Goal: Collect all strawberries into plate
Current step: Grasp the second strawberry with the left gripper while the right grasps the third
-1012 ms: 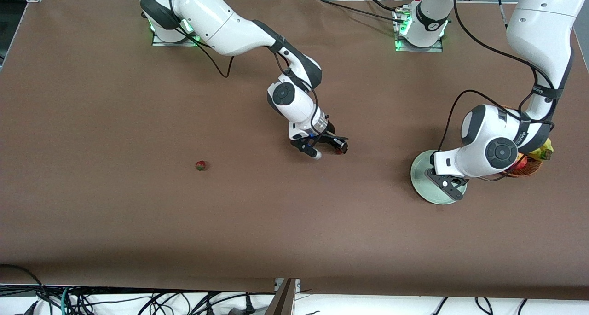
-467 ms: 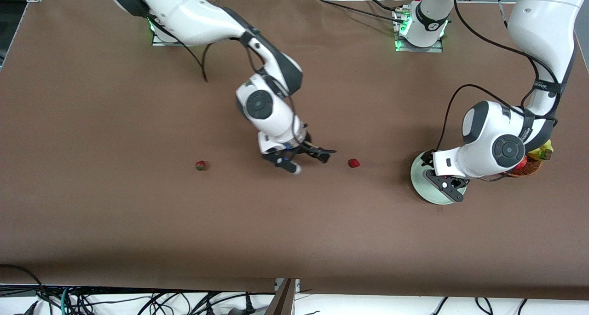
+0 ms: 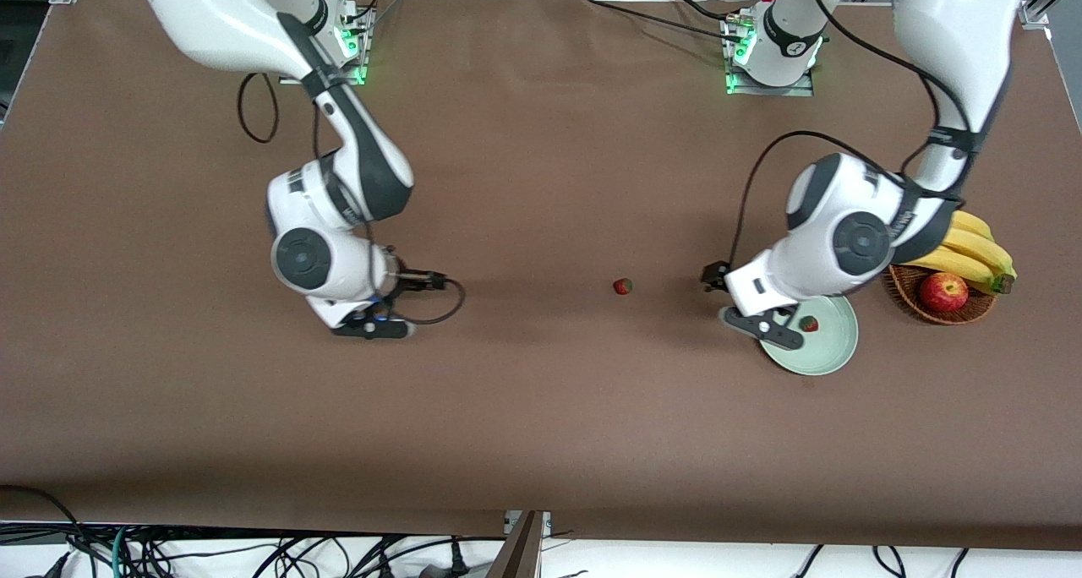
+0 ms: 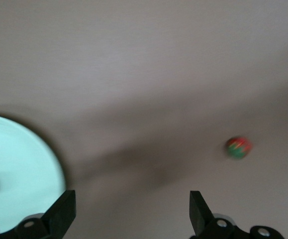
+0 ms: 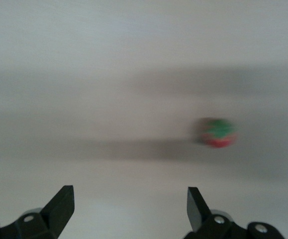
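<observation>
While going across the table (image 3: 541,443) from the right arm's end, counting three berries: one put away, two waiting. Spotting the first strawberry (image 5: 217,132) lying on the table only in the right wrist view. Not seeing it in the front view, so likely hiding under that arm's hand. Finding the second strawberry (image 3: 623,286) sitting alone on the bare table near the middle, between the two arms and well apart from both. Seeing the third strawberry (image 3: 810,324) lying inside the plate (image 3: 824,354), near its middle. So guessing about a third done, with two pick-ups and two drops left.

Now looking at the right gripper (image 3: 372,329): hanging low over the table toward the right arm's end, spreading its fingers (image 5: 63,205) wide, holding nothing, touching nothing. Pointing near the first strawberry, but not having it between the fingers.

Looking next at the left gripper (image 3: 763,324): hanging over the plate's edge on the side toward the middle, also spreading wide and carrying nothing. Facing the second strawberry, with a good gap to cross.

Passing last the wicker basket (image 3: 917,312) beside the plate, holding an apple (image 3: 943,291) and bananas (image 3: 972,244), not part of the job.
</observation>
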{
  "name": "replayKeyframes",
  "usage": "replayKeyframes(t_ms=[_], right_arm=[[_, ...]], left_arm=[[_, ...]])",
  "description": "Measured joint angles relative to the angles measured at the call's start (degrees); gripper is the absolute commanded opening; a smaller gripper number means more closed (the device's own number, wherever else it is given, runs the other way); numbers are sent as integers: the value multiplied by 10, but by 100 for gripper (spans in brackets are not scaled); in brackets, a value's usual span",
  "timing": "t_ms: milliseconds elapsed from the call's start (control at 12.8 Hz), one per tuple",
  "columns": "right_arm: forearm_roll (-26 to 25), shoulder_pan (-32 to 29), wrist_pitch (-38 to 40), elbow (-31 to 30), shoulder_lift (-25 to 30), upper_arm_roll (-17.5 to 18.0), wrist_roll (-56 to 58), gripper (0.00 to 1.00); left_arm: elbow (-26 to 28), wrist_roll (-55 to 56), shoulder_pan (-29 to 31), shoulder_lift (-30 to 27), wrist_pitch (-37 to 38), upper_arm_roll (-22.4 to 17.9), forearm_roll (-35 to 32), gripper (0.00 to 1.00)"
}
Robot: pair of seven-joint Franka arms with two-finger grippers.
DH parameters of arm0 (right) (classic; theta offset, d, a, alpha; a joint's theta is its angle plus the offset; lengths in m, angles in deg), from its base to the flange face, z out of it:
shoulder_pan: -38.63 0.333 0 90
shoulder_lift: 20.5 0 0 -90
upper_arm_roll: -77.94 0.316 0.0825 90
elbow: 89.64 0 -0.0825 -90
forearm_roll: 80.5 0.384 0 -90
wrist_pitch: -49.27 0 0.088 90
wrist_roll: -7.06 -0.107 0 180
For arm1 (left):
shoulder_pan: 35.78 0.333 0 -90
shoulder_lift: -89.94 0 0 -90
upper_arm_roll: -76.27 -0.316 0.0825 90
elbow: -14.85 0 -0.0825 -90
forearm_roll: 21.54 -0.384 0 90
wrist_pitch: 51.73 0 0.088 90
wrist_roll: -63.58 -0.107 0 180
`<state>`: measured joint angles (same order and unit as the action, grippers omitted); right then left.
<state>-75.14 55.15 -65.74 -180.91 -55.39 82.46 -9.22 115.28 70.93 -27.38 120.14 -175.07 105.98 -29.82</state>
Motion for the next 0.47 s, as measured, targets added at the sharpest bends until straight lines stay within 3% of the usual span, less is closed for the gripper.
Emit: replayKeyframes(t_ms=[156,467], right_arm=[[-4,-8,-19,-38,1,-33,80,100],[-6,-15,-97,-88,-2,-36,107,100]], left_arm=[[4,96,-42,19,-46,-1,0,100],[9,232,-98,73,-117,-4,-12,100]])
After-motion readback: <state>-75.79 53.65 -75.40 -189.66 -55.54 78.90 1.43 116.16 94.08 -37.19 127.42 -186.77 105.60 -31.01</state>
